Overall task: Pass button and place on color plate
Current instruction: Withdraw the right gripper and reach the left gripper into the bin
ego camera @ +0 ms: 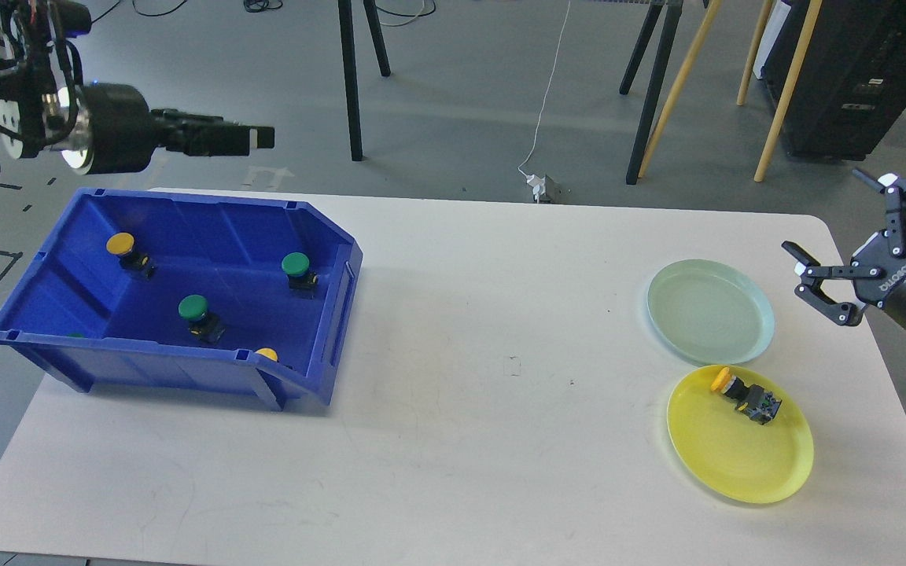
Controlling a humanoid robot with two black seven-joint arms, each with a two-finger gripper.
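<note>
A yellow-capped button [742, 393] lies on its side on the yellow plate [736, 460] at the table's right front. A pale green plate [708, 310] sits empty just behind it. My right gripper [846, 236] is open and empty, raised to the right of the green plate. My left gripper [252, 140] hangs above the floor behind the blue bin [335, 314]; it is seen edge-on, so I cannot tell its state. In the bin lie two yellow buttons [121, 245] [266, 354] and green buttons [296, 266] [193, 308].
The white table [461, 432] has rounded corners. The bin takes up its left rear part. Chair and easel legs [650, 94] and a black cabinet [854, 71] stand on the floor behind the table.
</note>
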